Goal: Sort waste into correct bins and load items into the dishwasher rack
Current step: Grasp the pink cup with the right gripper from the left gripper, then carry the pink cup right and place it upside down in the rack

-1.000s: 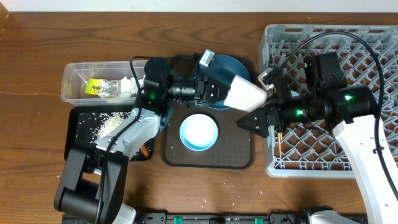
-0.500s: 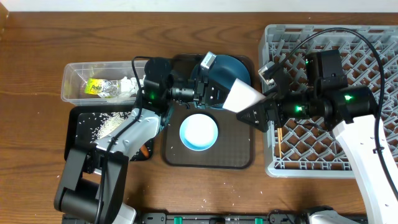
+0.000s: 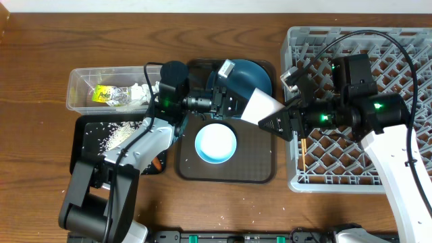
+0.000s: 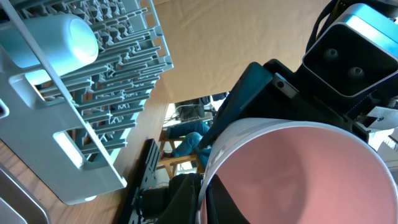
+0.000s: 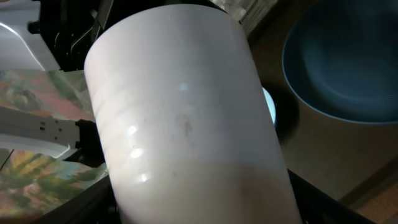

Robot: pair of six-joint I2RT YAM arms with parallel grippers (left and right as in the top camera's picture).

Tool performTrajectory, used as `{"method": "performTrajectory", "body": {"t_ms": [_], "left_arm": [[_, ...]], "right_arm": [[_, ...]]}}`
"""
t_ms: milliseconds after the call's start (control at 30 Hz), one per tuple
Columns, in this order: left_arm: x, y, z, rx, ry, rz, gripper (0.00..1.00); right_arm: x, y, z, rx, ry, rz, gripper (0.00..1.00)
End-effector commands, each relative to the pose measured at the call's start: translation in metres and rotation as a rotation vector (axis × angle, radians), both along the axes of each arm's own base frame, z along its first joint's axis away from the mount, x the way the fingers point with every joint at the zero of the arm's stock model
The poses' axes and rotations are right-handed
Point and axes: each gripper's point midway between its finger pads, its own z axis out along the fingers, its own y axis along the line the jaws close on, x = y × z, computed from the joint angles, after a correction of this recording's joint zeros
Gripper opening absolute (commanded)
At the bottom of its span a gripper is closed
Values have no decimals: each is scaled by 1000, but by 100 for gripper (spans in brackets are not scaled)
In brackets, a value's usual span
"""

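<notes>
The pinkish-white cup point(image 3: 262, 106) hangs tilted above the brown tray, between my two grippers. My left gripper point(image 3: 233, 102) is shut on its rim, which shows in the left wrist view point(image 4: 298, 174). My right gripper point(image 3: 273, 120) is open, with a finger on either side of the cup's body point(image 5: 186, 124). The dark-blue plate point(image 3: 248, 73) and the light-blue bowl point(image 3: 216, 143) sit on the brown tray. The light-blue cup point(image 4: 56, 40) lies in the grey rack point(image 3: 398, 54).
The clear tub point(image 3: 81, 88) holds a yellow-green wrapper point(image 3: 102, 95) and tissue point(image 3: 140, 93). The black tray point(image 3: 81, 158) holds rice grains point(image 3: 115, 133); a carrot point(image 3: 156, 163) shows at its right edge. The brown tray point(image 3: 256, 169) lies between the bins and the rack.
The right gripper has moved up and left until its fingers are around the cup's body. The cup has shifted slightly down and left in the left gripper.
</notes>
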Motion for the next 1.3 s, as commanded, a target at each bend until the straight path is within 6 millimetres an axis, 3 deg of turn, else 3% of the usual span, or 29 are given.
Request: {"method": "performTrajectory", "body": {"t_ms": [0,200,667,867,967,1100,1267], "left_arm": [[1,-1,0,-3,-42,20,7],[2,-1,-1,-4,-69,26,11],[-11,4,-49,104,-1,7,13],[9,8,-58,158,-13,119,24],[27,16,-66,200,-19,211,31],[44,35,-85,287,-39,310,34],[50,66,-130,501,-49,397,37]], "right_arm": [[-3,5,6,24,-5,22,70],[-2,2,3,-2,-4,10,53],[2,1,2,-10,-21,3,50],[5,-11,-8,-86,-10,-43,35],[5,-27,-16,-149,37,-119,34],[-2,-64,-29,-299,121,-288,27],[-17,-120,-38,-518,206,-561,22]]}}
